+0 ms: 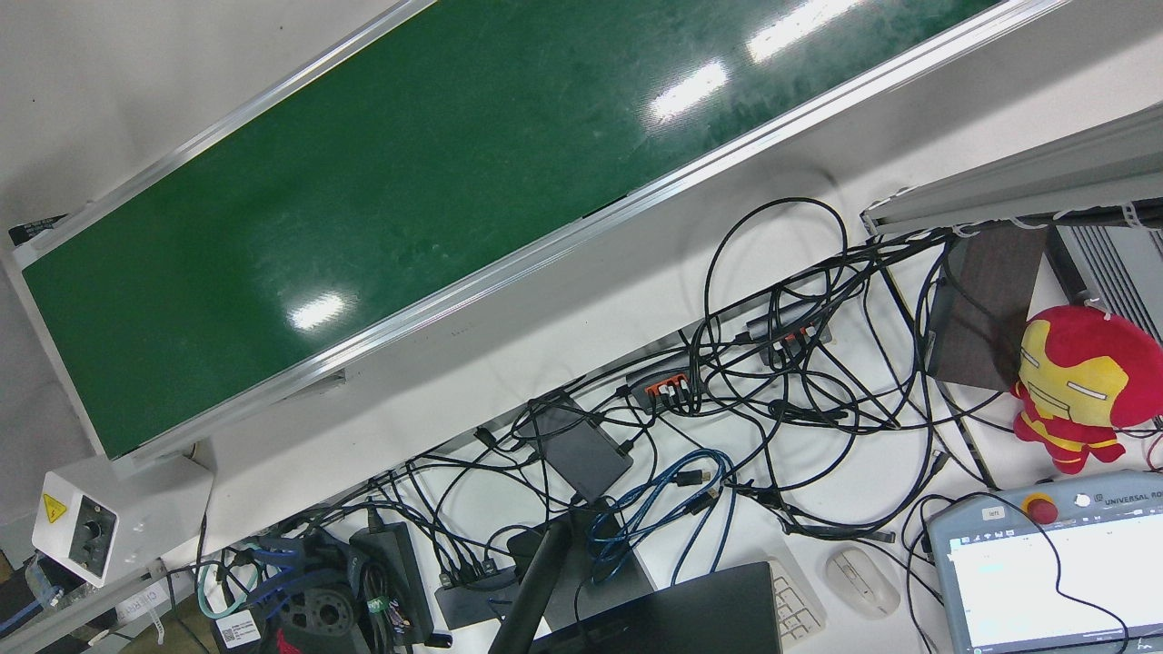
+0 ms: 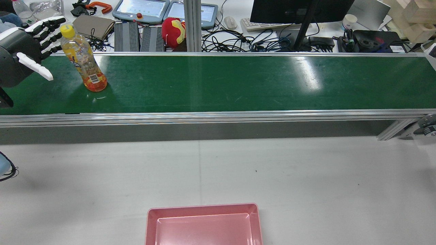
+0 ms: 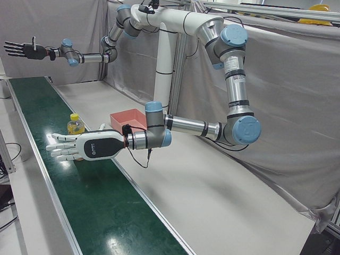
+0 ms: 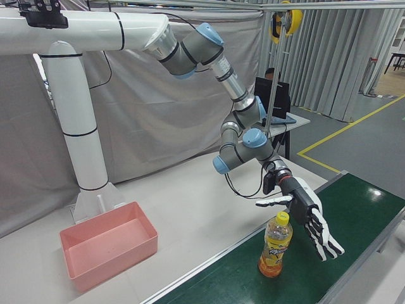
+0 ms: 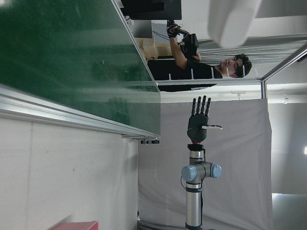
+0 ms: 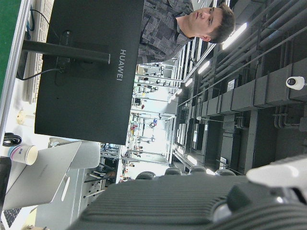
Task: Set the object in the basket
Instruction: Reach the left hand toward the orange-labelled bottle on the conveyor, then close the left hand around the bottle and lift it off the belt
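Rear view shows left hand (image 2: pixel 25 51) at about 9 o'clock of upright bottle (image 2: pixel 83 59) on green belt (image 2: pixel 238 81), fingers (image 2: pixel 47 29) spread wide, holding nothing, apparently lined up for side grasp. Right hand (image 3: pixel 24 50) raised far off, fingers spread (idle, probably kept clear). Pink basket (image 2: pixel 204 224) empty at 6 o'clock, well apart from bottle.

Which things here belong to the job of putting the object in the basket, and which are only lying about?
Belong to the job:
- bottle, upright on the green belt
- pink basket
- left hand, open beside the bottle

Only lying about:
- red plush toy
- tangled cables
- paper cup
- monitor
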Action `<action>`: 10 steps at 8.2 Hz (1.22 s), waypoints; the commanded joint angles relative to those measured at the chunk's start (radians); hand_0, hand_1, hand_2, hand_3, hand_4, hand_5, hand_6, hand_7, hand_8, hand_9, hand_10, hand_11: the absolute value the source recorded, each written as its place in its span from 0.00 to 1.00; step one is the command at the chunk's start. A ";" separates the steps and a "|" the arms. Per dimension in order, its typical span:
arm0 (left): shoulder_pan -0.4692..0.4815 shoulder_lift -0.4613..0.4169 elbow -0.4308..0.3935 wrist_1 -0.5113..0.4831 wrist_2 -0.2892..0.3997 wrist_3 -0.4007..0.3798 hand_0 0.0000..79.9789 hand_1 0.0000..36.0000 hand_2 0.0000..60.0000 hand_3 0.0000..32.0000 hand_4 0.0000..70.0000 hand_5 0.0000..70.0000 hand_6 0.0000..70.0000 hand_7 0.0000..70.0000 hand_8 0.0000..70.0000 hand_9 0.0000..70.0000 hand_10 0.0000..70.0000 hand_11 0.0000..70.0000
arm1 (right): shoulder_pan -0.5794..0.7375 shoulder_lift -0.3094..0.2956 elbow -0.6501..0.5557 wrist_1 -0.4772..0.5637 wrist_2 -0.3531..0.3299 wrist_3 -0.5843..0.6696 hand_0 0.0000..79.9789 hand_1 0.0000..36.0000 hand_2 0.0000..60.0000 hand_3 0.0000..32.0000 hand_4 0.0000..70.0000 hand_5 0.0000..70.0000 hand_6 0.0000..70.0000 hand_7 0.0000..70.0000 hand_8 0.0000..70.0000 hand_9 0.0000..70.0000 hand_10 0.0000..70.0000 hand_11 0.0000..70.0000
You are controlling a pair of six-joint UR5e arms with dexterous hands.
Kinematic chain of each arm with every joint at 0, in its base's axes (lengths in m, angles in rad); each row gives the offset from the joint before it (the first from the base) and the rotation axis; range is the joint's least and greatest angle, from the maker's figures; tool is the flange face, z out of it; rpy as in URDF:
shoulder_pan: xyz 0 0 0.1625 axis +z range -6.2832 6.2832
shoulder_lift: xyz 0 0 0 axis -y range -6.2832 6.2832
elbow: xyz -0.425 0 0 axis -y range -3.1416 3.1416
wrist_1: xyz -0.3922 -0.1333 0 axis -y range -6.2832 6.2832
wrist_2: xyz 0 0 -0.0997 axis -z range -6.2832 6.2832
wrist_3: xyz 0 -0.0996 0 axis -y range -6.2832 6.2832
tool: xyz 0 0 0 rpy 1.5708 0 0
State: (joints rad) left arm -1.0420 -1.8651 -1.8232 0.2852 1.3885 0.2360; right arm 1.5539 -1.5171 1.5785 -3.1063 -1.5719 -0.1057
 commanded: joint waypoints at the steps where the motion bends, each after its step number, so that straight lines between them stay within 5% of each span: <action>1: 0.081 -0.028 0.007 0.011 -0.063 0.011 1.00 0.14 0.00 0.21 0.08 0.30 0.00 0.00 0.05 0.04 0.06 0.11 | 0.000 0.000 0.000 0.000 0.001 0.000 0.00 0.00 0.00 0.00 0.00 0.00 0.00 0.00 0.00 0.00 0.00 0.00; 6: 0.115 -0.115 0.064 0.015 -0.114 0.012 1.00 0.15 0.00 0.16 0.09 0.34 0.00 0.00 0.06 0.06 0.05 0.10 | 0.000 0.000 0.000 0.000 0.001 0.000 0.00 0.00 0.00 0.00 0.00 0.00 0.00 0.00 0.00 0.00 0.00 0.00; 7: 0.114 -0.124 0.065 0.018 -0.115 0.009 0.89 0.26 0.00 0.10 0.10 0.41 0.00 0.00 0.09 0.10 0.06 0.12 | 0.000 0.000 0.000 0.000 0.000 0.000 0.00 0.00 0.00 0.00 0.00 0.00 0.00 0.00 0.00 0.00 0.00 0.00; 8: 0.114 -0.144 0.061 0.044 -0.117 0.005 0.63 0.70 0.81 0.00 0.12 0.59 0.00 0.02 0.17 0.22 0.12 0.21 | 0.000 0.000 0.000 0.000 0.001 0.000 0.00 0.00 0.00 0.00 0.00 0.00 0.00 0.00 0.00 0.00 0.00 0.00; 9: 0.114 -0.176 0.062 0.101 -0.120 0.011 0.53 1.00 1.00 0.00 0.14 0.93 0.03 0.08 0.28 0.36 0.23 0.37 | 0.000 0.000 0.001 0.000 0.001 0.000 0.00 0.00 0.00 0.00 0.00 0.00 0.00 0.00 0.00 0.00 0.00 0.00; 10: 0.114 -0.181 0.056 0.126 -0.159 0.011 0.61 1.00 1.00 0.00 0.58 1.00 0.21 0.36 0.59 0.78 0.50 0.73 | 0.000 0.000 0.001 0.000 0.000 0.000 0.00 0.00 0.00 0.00 0.00 0.00 0.00 0.00 0.00 0.00 0.00 0.00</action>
State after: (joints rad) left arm -0.9280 -2.0143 -1.7616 0.3445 1.2712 0.2449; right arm 1.5539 -1.5171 1.5791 -3.1063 -1.5712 -0.1058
